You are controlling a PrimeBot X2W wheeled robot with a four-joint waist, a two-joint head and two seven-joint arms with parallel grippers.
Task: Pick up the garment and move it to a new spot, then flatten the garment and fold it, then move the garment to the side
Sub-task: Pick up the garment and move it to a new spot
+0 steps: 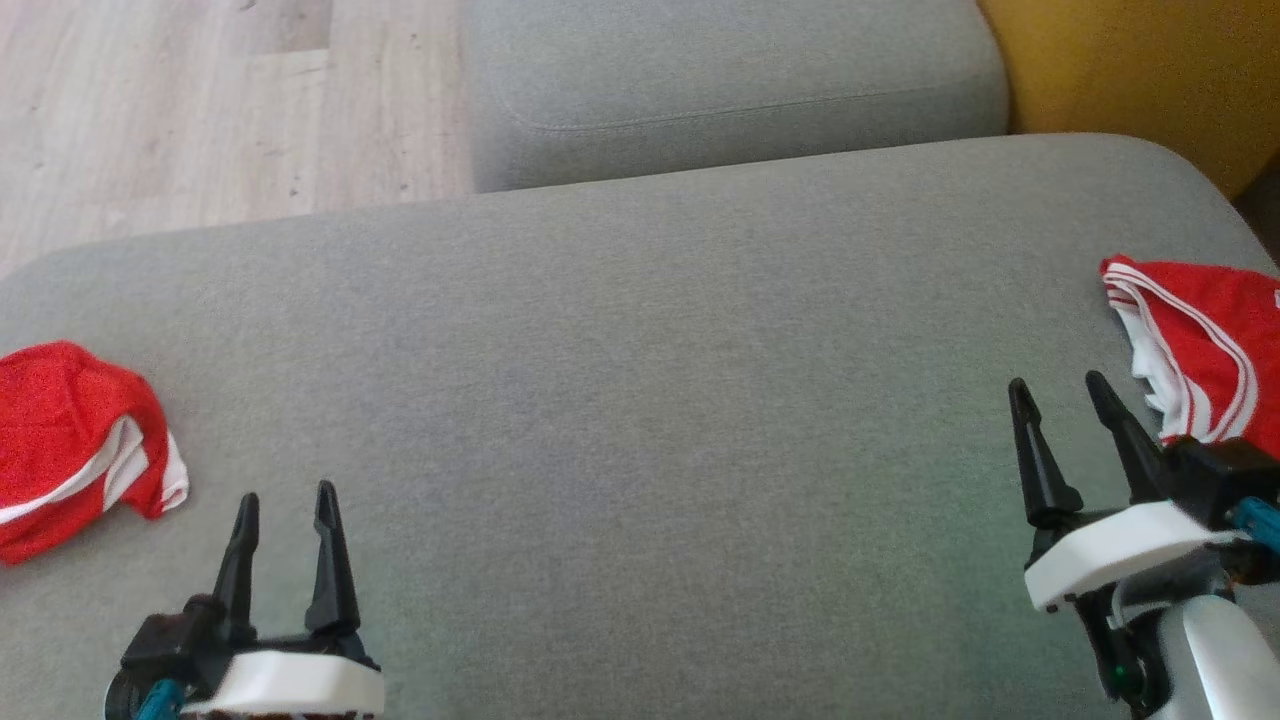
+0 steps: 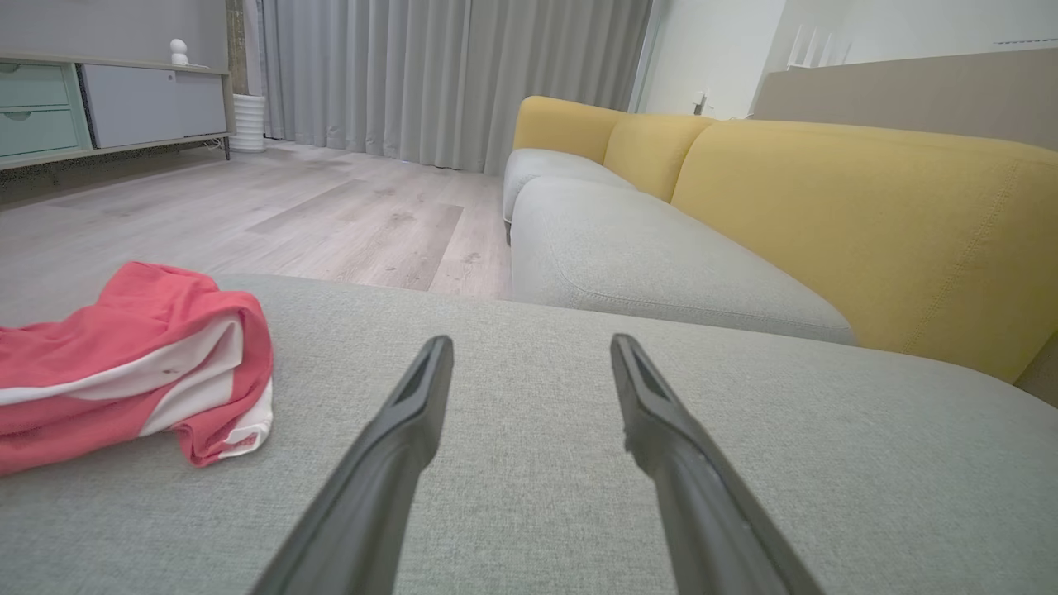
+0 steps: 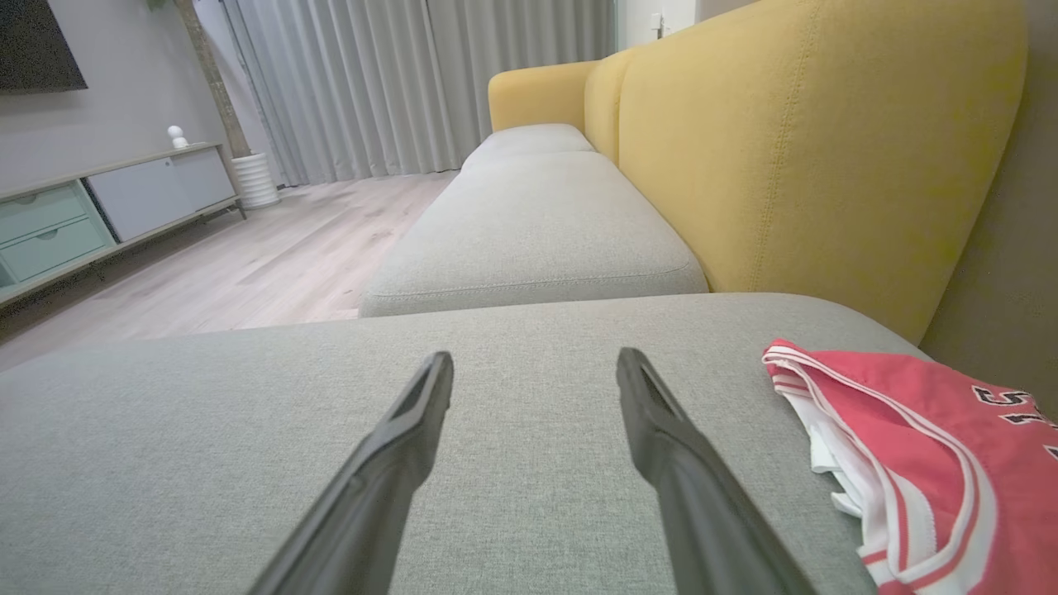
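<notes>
L gripper [image 1: 286, 491] & R gripper [image 1: 1056, 379] spread wide, empty — red garment [image 1: 70, 440] beside L, striped jersey [image 1: 1205, 340] beside R.

Home, living room. Long sofa [image 2: 661, 273]: grey seats, yellow backs [image 2: 868, 223]. Pale wood-plank floor [image 2: 289, 215]. Full-length grey curtains [image 2: 413, 74] along far wall. Low sideboard [image 2: 140, 103] with mint drawers [image 2: 33, 107], small white ornament [image 2: 178, 51] on top, white ribbed pot [image 2: 248, 122] beside it. Dark screen [image 3: 37, 41] on wall above sideboard. Red garment [image 2: 124, 364] and red jersey [image 3: 934, 446] lie loose at opposite ends of near cushion [image 1: 640, 400].
</notes>
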